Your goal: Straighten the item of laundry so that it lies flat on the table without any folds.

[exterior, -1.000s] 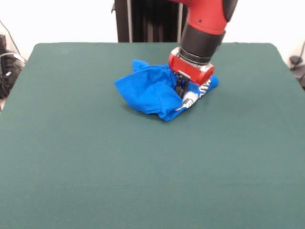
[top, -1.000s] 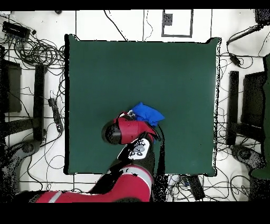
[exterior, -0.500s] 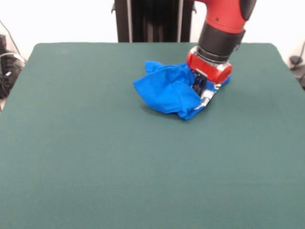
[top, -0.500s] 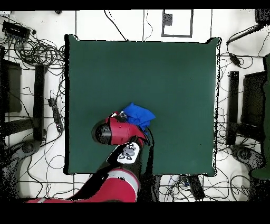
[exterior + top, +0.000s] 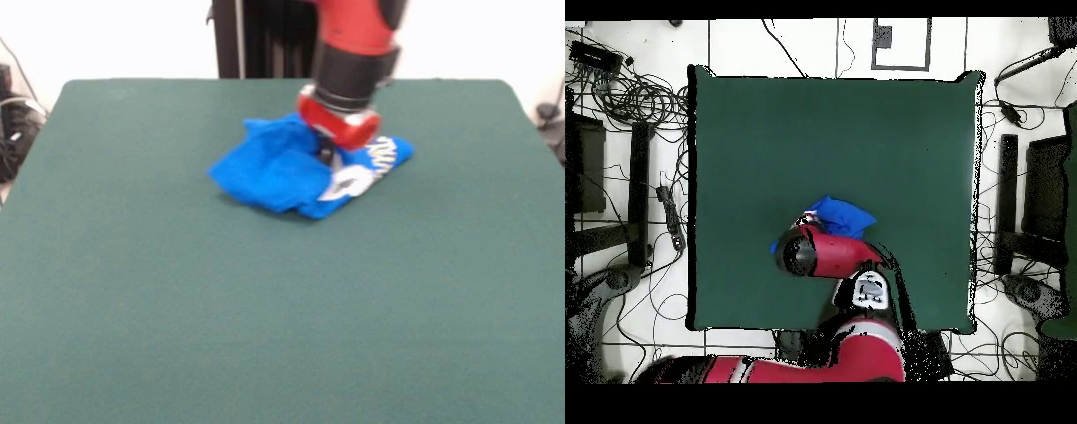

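The blue T-shirt (image 5: 269, 172) lies bunched in a crumpled heap on the far middle of the green table (image 5: 177, 309). Part of its white print (image 5: 357, 177) shows on the right side, which trails out flatter. My gripper (image 5: 327, 155) comes down from above into the middle of the heap, its dark fingers closed in the cloth. In the overhead view the shirt (image 5: 842, 212) peeks out beyond the red arm (image 5: 830, 255), which hides the gripper and part of the cloth.
The table (image 5: 895, 130) stretches wide on all sides of the shirt. Cables (image 5: 625, 90) and stands lie on the floor around the table's edges.
The gripper swung right with the shirt, then back left. The heap followed it, and the printed right side now trails out wider.
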Robot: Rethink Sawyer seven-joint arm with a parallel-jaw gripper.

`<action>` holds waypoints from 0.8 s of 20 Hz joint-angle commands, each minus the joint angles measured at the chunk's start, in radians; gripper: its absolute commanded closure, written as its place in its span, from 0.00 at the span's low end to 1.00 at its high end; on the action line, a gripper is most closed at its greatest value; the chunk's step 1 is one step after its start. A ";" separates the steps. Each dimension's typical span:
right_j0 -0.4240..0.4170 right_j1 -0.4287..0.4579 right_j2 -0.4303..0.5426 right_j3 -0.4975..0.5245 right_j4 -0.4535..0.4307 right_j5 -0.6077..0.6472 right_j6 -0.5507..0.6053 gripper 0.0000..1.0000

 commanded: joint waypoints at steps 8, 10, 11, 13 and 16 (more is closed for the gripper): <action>-0.665 -0.211 0.434 0.009 -0.465 0.360 -0.620 1.00; -0.718 -0.199 0.483 -0.006 -0.463 0.438 -0.649 1.00; -0.732 -0.181 0.496 -0.018 -0.490 0.421 -0.653 1.00; -0.743 -0.153 0.505 -0.023 -0.515 0.396 -0.625 1.00; -0.747 -0.151 0.515 -0.015 -0.531 0.376 -0.597 1.00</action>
